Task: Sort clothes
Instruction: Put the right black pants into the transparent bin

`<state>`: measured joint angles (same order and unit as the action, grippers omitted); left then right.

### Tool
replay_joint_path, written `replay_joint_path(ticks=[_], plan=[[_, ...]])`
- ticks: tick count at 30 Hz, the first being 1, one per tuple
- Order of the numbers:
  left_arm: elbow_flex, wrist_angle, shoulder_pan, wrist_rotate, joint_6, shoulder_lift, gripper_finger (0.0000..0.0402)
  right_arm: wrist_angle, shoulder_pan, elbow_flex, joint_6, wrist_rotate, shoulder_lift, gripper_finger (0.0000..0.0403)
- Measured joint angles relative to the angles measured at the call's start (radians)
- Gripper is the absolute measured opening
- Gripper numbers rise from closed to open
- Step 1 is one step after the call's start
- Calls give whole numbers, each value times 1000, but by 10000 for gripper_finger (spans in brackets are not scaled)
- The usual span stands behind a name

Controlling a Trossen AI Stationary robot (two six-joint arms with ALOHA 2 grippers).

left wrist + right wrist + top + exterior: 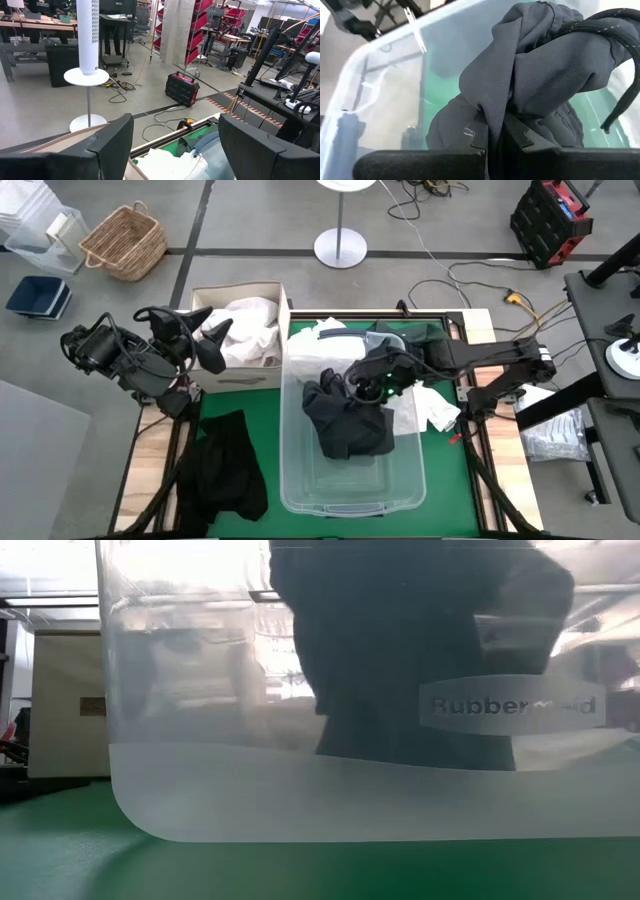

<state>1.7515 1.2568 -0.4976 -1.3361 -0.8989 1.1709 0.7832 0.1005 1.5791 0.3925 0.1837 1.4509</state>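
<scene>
My right gripper is over the clear plastic tub and shut on a black garment, which also shows in the right wrist view and through the tub wall in the low view. My left gripper is open and empty above the beige cardboard box, which holds white clothes. In the left wrist view the open gripper has the white clothes below it. Another black garment lies flat on the green mat at the left. White clothes lie right of the tub. My right gripper pinches a bunched fold of the black garment between its two fingers, several layers gathered together. The fingers come from above, from the table's right side. The garment hangs below them, and its lower part lies inside the tub.
A white garment and a dark green one lie at the mat's far side behind the tub. A drawstring cord hangs from the held garment. The tub fills the middle of the mat.
</scene>
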Motion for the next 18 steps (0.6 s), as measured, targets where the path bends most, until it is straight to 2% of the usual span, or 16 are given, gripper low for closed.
replay_joint_path(ticks=[7,18], plan=[[0,0,0,6,0,2,267,18,-1,0,-33,7,46,26],[0,0,0,6,4,2,267,0,-8,2,-43,-1,43,145]])
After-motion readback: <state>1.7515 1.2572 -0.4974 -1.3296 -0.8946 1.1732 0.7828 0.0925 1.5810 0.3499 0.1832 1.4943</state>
